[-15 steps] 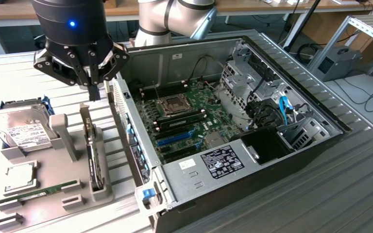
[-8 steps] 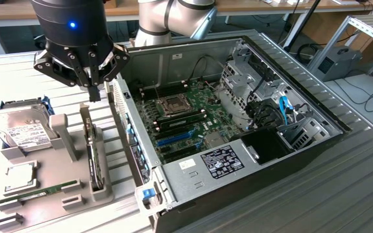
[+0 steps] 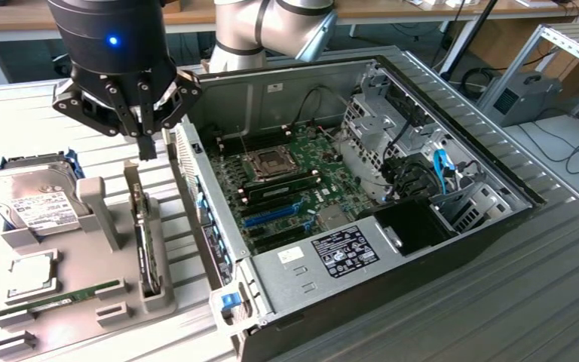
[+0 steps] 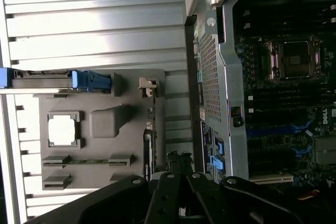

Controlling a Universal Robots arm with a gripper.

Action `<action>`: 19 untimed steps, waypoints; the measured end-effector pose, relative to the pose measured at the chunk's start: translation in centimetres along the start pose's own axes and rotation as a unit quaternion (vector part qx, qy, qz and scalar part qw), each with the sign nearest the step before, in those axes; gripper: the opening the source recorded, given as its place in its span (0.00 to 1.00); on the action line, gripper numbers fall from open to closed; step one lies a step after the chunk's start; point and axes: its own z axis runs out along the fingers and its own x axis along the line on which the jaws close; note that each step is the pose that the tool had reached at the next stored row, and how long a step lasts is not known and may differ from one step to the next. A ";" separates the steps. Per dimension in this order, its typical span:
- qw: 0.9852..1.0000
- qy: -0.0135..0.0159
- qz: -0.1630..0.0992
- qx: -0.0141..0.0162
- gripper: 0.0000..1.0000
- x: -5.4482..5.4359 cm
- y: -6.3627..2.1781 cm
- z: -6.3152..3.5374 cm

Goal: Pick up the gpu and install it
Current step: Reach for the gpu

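Observation:
The gpu [image 3: 145, 240] is a thin dark card standing on edge in a slot of the grey holder [image 3: 96, 202], just to the exterior view's left of the open computer case [image 3: 491, 197]. In the wrist view the gpu [image 4: 149, 141] shows as a narrow dark edge. My gripper [image 3: 147, 149] hangs above the card's far end, apart from it. Its fingers are shut with nothing between them. The wrist view has the gripper [image 4: 178, 159] tips pressed together beside the case's rear wall. Blue card slots [image 3: 269, 216] lie on the motherboard [image 3: 304, 177] inside the case.
On the grey holder sit a silver hard drive [image 3: 30, 202], a square processor chip [image 3: 32, 276] and a green memory stick [image 3: 60, 299]. The case's side wall [image 3: 201, 219] rises close beside the gpu. A drive cage with cables [image 3: 410, 151] fills the case's far side.

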 end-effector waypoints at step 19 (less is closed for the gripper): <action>1.000 0.000 0.000 0.006 0.11 0.0 -0.12 0.09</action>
